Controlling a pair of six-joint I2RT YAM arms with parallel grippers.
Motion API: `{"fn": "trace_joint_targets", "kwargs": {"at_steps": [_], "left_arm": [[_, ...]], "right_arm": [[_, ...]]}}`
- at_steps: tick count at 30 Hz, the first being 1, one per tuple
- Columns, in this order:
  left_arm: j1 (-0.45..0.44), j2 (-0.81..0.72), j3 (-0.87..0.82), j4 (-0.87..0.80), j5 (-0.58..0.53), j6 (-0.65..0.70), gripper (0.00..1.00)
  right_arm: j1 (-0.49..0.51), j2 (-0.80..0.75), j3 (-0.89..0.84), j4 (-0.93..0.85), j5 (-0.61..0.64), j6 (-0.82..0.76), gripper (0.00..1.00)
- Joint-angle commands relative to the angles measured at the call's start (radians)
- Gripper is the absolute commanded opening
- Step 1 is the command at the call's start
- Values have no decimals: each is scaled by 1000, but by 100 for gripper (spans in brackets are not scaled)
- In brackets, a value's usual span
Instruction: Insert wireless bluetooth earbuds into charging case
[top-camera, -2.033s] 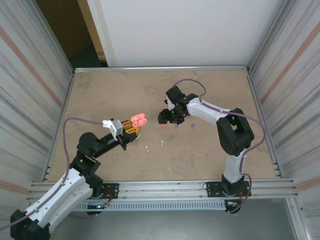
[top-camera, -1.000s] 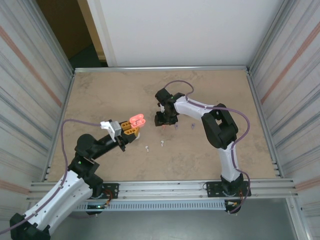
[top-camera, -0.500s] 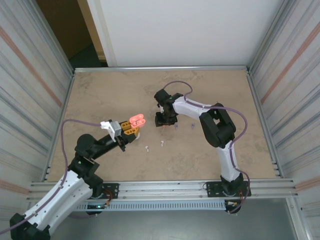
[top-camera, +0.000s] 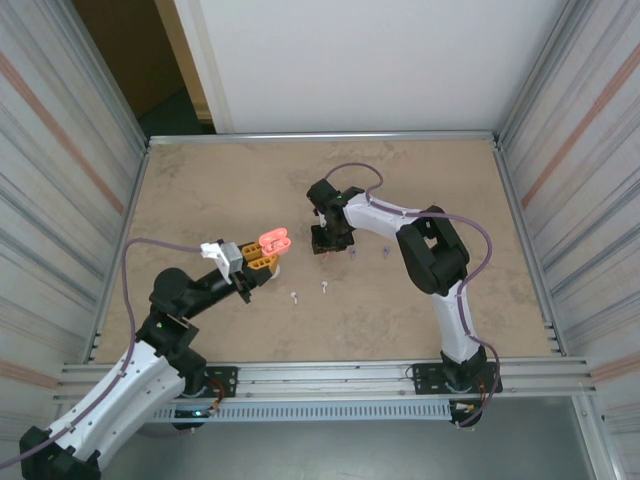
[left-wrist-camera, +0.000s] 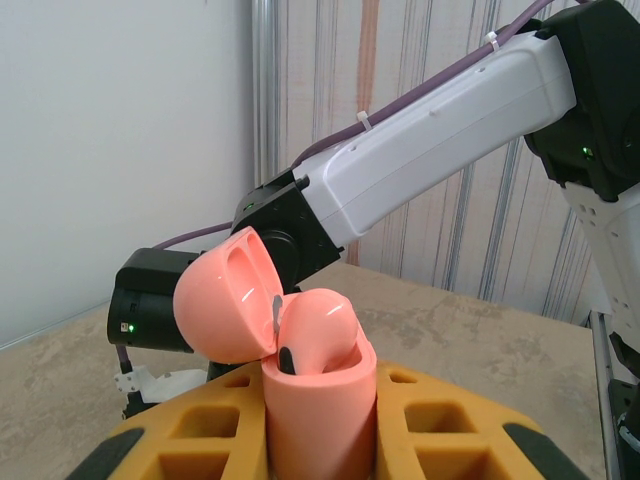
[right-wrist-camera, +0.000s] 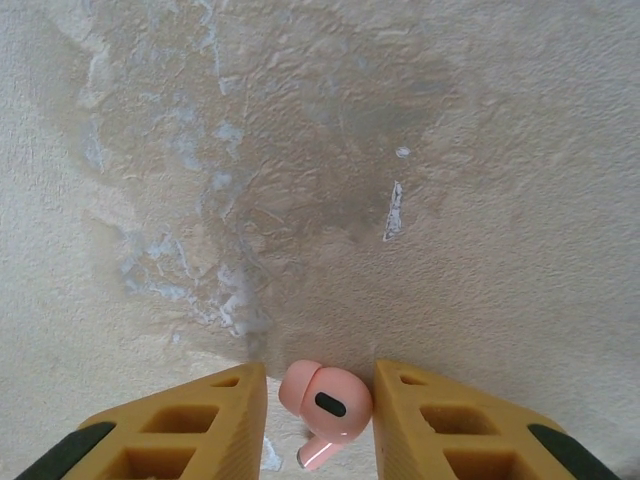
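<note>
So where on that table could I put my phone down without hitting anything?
The far strip of the table under the white wall is bare, as is the patch right of the right arm. The middle is crowded: the left gripper holding the pink case, the right gripper, with white earbuds and purple earbuds nearby.

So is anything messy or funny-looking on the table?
A bit messy: tiny white earbuds and purple earbuds lie loose on the table, out of any case. A pink earbud lies between the right tool's fingers. The left tool holds the pink case, lid open. Nothing looks broken.
</note>
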Motion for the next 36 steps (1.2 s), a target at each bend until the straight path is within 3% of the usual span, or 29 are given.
{"fn": "trace_joint_targets", "kwargs": {"at_steps": [1, 7, 18, 28, 36], "left_arm": [[-7, -14, 0, 1, -7, 21, 0], [-7, -15, 1, -1, -6, 21, 0], [-7, -9, -3, 1, -9, 23, 0], [-8, 53, -12, 61, 3, 3, 0], [-7, 142, -11, 150, 31, -43, 0]], "right_arm": [[12, 13, 25, -25, 10, -14, 31], [16, -6, 22, -25, 26, -34, 24], [23, -103, -22, 22, 45, -108, 21], [25, -351, -161, 109, 64, -222, 21], [26, -609, -290, 211, -26, -323, 21]]}}
